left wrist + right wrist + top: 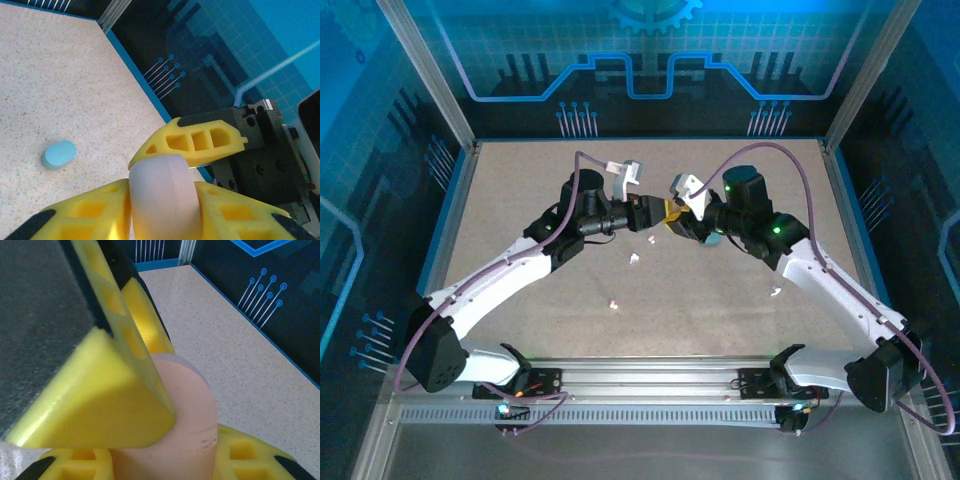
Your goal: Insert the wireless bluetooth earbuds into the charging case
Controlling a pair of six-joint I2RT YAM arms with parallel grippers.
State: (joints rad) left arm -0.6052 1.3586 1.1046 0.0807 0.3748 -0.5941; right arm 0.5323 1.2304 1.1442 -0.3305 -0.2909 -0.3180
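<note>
Over the tabletop (520, 200), left gripper (162, 210) and right gripper (165, 460) both clamp the pink charging case (161, 175) (nose to nose!); white earbuds (634, 259) lie loose, apart from it.

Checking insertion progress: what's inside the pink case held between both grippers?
The pink case shows its smooth outer shell, pinched between the left gripper and right gripper. Its inside is covered by that shell and the yellow fingers, so its contents cannot be seen.

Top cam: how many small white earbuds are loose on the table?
3. Centre earbud lies mid-table; lower earbud lies nearer the front, by the left arm; right earbud lies beside the right arm. More may be hidden under the arms.
</note>
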